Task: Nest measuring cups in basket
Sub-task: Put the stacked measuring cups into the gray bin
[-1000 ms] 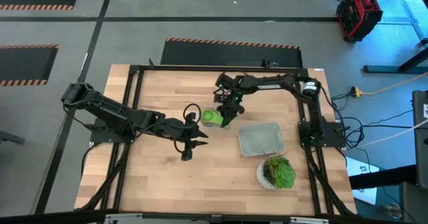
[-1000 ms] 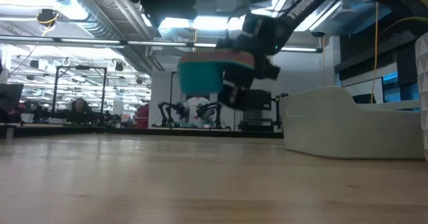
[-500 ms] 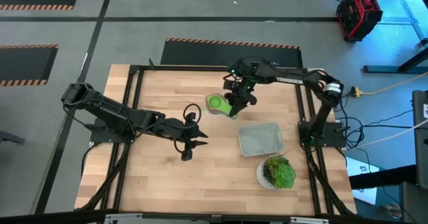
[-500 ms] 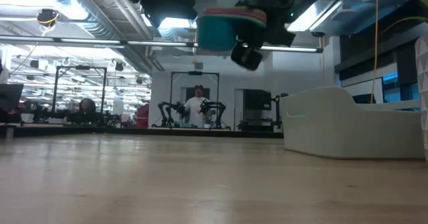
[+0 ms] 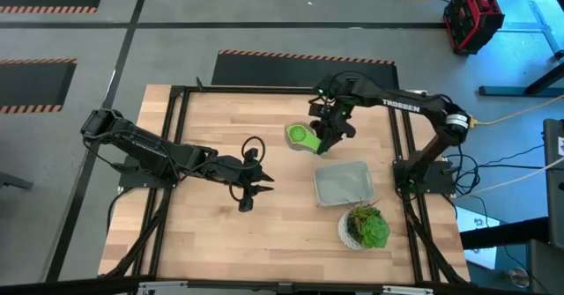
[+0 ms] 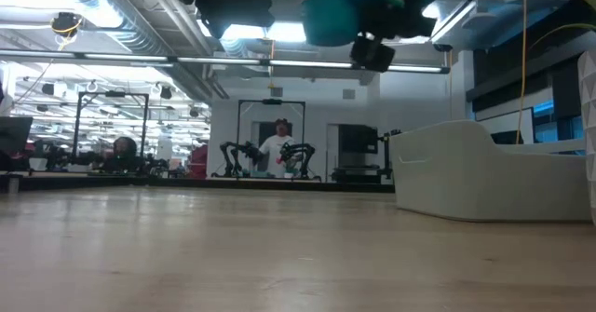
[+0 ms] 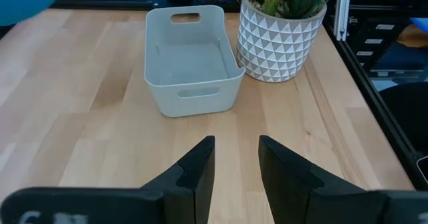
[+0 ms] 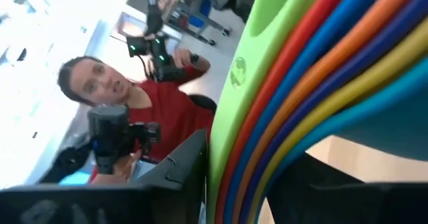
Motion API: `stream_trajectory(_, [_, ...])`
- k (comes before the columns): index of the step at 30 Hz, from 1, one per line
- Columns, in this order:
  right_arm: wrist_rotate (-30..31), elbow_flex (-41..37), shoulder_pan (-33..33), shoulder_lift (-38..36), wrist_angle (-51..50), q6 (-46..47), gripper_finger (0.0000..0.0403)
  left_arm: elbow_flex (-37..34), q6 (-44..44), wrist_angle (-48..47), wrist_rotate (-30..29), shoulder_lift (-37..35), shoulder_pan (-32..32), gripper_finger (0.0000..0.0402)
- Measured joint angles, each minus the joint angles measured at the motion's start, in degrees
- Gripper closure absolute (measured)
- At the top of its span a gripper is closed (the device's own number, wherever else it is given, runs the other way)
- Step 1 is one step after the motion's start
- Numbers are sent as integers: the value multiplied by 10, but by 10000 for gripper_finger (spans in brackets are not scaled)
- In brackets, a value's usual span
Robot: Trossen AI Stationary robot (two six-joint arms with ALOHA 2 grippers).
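The measuring cups (image 5: 304, 137) are nested in one stack, green on top in the high view and teal underneath in the low view (image 6: 352, 6). My right gripper (image 5: 328, 135) is shut on the stack and holds it high over the table, just beyond the far edge of the light-gray basket (image 5: 344, 182). The basket (image 7: 190, 57) rests on its base on the wood. My left gripper (image 5: 249, 195) waits open near the table's middle, its fingers (image 7: 200, 170) pointing toward the basket. My right gripper (image 8: 247, 184) pinches the nested stack between its two fingers at the layered coloured edges (image 8: 281, 97) on the side facing the table's right. Whether these are handles or rims cannot be told. The stack is lifted clear, mouth up, about level (image 6: 352, 6).
A round white patterned pot with a green plant (image 5: 364, 227) stands by the basket's near right corner (image 7: 281, 30). Black frame rails border the table (image 5: 176, 154). Bare wood lies between my left gripper and the basket. A person in red (image 8: 134, 117) is beyond the table.
My right gripper has risen and moved toward the table's right and far side, carrying the cup stack with it. The stack now hangs higher, at the top of the low view, and closer to the basket's far edge.
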Motion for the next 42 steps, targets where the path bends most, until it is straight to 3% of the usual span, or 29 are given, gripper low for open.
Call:
stream_trajectory(6, [36,0,0,-28,-99,-72,273,0,0,-1,0,0,0,292])
stream_trajectory(16, [-34,0,2,-43,-251,-184,273,0,0,-1,0,0,0,292])
stream_trajectory(21, [-35,0,2,-43,-331,-255,273,0,0,-1,0,0,0,292])
stream_trajectory(30, [-36,-1,22,-43,-367,-311,273,0,0,-1,0,0,0,292])
stream_trajectory(42, [-96,-180,25,-53,-361,-349,273,0,0,-1,0,0,0,292])
